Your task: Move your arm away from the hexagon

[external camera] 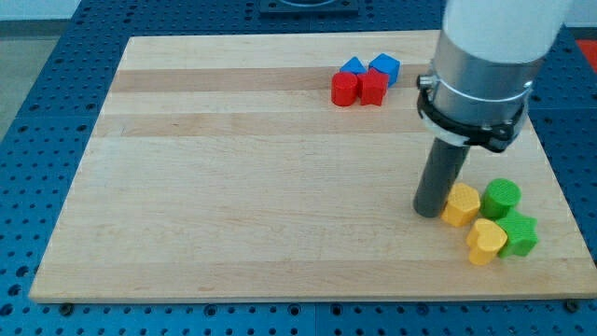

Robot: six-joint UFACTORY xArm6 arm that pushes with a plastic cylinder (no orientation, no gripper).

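So my tip [429, 211] is sitting lower right on the pale wood board [233, 187], touching the left side of the yellow hexagon [461, 204]. It's a bare rod, no fingers. The hexagon's lying flat, textured plastic, no obvious long axis. Green cylinder [502, 197], green star [519, 233] and yellow heart [486, 241] are crowding beside it. Red and blue blocks are up top.

One raised view angled down over board [233, 187].
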